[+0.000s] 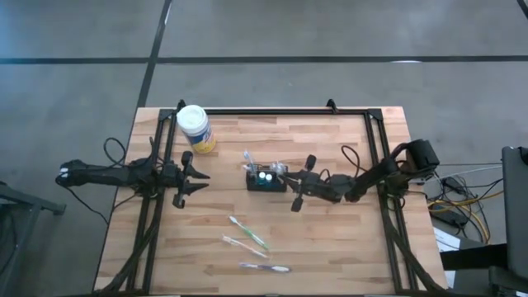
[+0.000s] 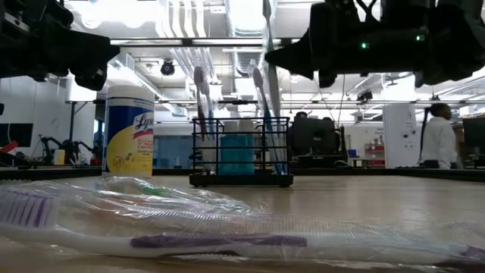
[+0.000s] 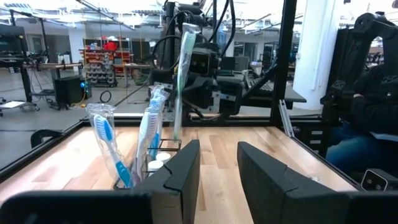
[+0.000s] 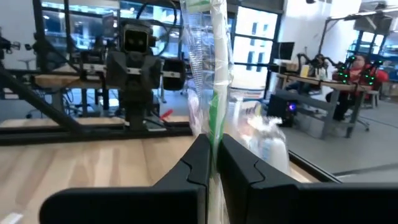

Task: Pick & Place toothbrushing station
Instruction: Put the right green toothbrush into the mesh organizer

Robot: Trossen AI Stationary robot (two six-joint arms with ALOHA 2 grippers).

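The black slotted caddy (image 1: 266, 181) stands upright on the wooden table, mid-table; it also shows in the low view (image 2: 241, 155) with two wrapped blue toothbrushes (image 3: 149, 134) standing in it. My right gripper (image 1: 289, 180) is just right of the caddy, shut on a wrapped green toothbrush (image 4: 214, 74) that stands upright over the caddy (image 3: 180, 74). My left gripper (image 1: 202, 181) is open and empty, left of the caddy, pointing at it (image 3: 217, 168). My right gripper pinches the wrapped green toothbrush's shaft (image 4: 215, 127) between its two fingers, through the clear wrapper. The fingers come level from the table's right side and lie across the brush. The brush stands upright, its lower end (image 3: 177, 134) at the caddy's top.
A white-capped, yellow-labelled round jar (image 1: 195, 128) stands at the far left. Three wrapped toothbrushes (image 1: 247, 233) (image 1: 242, 245) (image 1: 264, 267) lie flat near the front edge. A black frame (image 1: 272, 110) runs around the table's far and side edges. People are in the room beyond (image 2: 438, 140).
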